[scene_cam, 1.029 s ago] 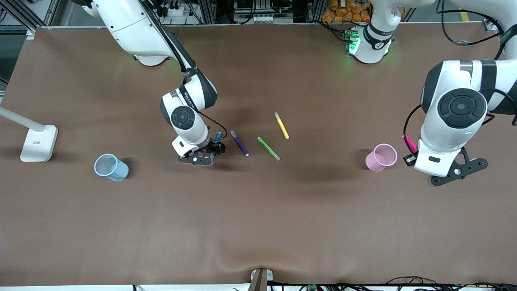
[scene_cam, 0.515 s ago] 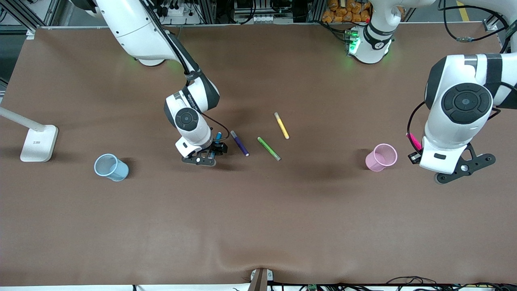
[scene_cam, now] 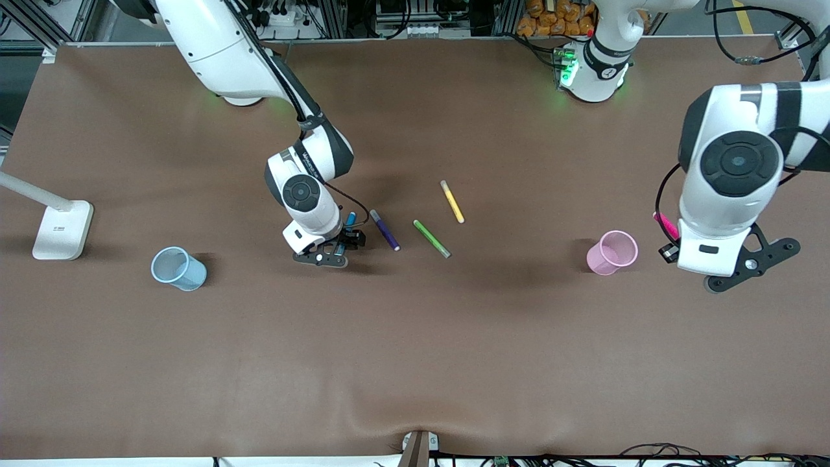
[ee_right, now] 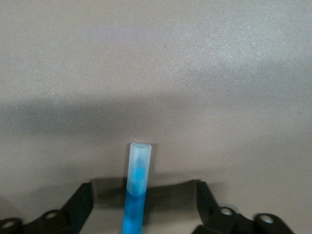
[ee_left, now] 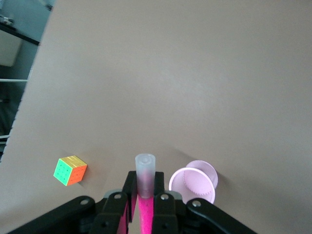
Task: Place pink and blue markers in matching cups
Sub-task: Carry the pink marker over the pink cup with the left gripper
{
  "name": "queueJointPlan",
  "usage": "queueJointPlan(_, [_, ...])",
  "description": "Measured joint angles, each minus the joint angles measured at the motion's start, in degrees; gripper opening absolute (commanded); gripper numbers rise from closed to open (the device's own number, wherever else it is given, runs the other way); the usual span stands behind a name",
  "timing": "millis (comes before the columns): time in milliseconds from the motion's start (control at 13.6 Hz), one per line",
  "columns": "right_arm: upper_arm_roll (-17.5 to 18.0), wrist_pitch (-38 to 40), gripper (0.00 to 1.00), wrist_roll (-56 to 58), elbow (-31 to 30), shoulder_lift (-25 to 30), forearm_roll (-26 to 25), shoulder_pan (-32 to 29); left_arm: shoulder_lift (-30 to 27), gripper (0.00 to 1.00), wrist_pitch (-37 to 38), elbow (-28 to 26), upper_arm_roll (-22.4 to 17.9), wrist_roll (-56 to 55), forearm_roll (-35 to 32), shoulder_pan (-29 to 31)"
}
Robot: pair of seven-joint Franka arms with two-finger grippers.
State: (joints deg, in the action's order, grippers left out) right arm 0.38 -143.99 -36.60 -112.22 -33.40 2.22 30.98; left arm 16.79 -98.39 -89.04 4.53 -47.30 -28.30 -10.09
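Brown matting covers the bench [scene_cam: 415, 350] in the front view, with the arm bases along its top edge. The right gripper [scene_cam: 337, 248] is low over the bench, just beside the purple marker [scene_cam: 384, 229], toward the right arm's end from it. Its fingers are still wide open around the blue marker [scene_cam: 350, 219], whose blue end sticks up past the fingers, its long axis steeply tilted. The blue cup [scene_cam: 178, 268] stands upright well apart, toward the right arm's end. The green marker [scene_cam: 431, 238] and yellow marker [scene_cam: 452, 202] lie flat near the middle. The left gripper [scene_cam: 669, 245] is over the bench just beside the pink cup [scene_cam: 612, 252], toward the left arm's end from it, clenched on the pink marker [scene_cam: 666, 225], of which only a short slanted pink end shows. Since a second ago the left arm's wrist has shifted slightly toward its own end of the bench, and the right one has barely moved; the cups and loose markers lie as before.

From the left wrist view, the pink marker [ee_left: 145, 187] stands between the gripper's pads, clear cap pointing away from the camera. The pink cup [ee_left: 193, 181] sits just beside it, and a colour cube [ee_left: 70, 170] rests on the bench farther off.

From the right wrist view, the blue marker [ee_right: 136, 192] runs lengthwise away from the camera, pale cap outermost, above bare bench.
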Motion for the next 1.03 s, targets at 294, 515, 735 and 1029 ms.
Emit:
queueJointPlan(294, [0.00, -0.01, 0.82, 0.06, 0.75, 0.00, 0.00, 0.00, 1.86, 0.00, 1.84, -0.59, 0.20, -9.02, -3.26, -3.41])
queueJointPlan(515, [-0.02, -0.01, 0.15, 0.47, 1.02, 0.00, -0.04, 0.00, 4.34, 0.00, 2.04, -1.16, 0.18, -17.08, -4.75, -3.55])
queueJointPlan(735, [-0.26, -0.01, 0.00, 2.36, 1.09, 0.00, -0.05, -0.19, 8.17, 0.00, 2.05, -1.37, 0.21, -25.48, -7.39, -3.74])
queueJointPlan(1029, [-0.46, 0.00, 0.00, 3.39, 1.37, 0.00, -0.06, -0.40, 11.82, 0.00, 2.10, -1.44, 0.22, -32.53, -9.78, -4.28])
